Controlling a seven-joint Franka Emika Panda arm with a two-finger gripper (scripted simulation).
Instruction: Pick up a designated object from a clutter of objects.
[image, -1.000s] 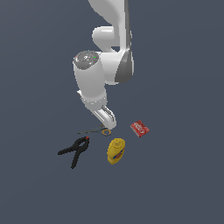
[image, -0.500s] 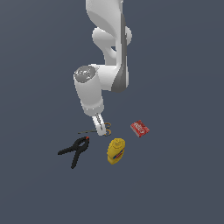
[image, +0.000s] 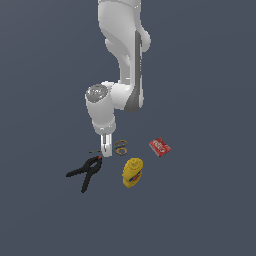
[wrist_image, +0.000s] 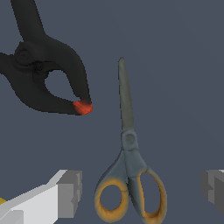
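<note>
The scissors (wrist_image: 128, 144) have thin grey blades and two yellow-orange ring handles. They lie flat on the dark floor, and their rings (image: 120, 146) show beside the arm in the exterior view. My gripper (image: 107, 149) points straight down over them and stands open. In the wrist view the gripper (wrist_image: 141, 189) has one grey fingertip (wrist_image: 69, 193) on each side of the handles, apart from them. Around them lies the clutter: a black clamp (wrist_image: 41, 72) with a red tip (wrist_image: 82, 107) close to the blades, a yellow bottle (image: 133, 172) and a small red box (image: 159, 146).
The black clamp (image: 86, 171) lies toward the exterior view's left, just in front of my gripper. A dark floor (image: 200, 210) surrounds the items.
My gripper has moved toward the exterior view's left and come down, from a tilted pose to pointing straight down over the scissors. The objects have not moved.
</note>
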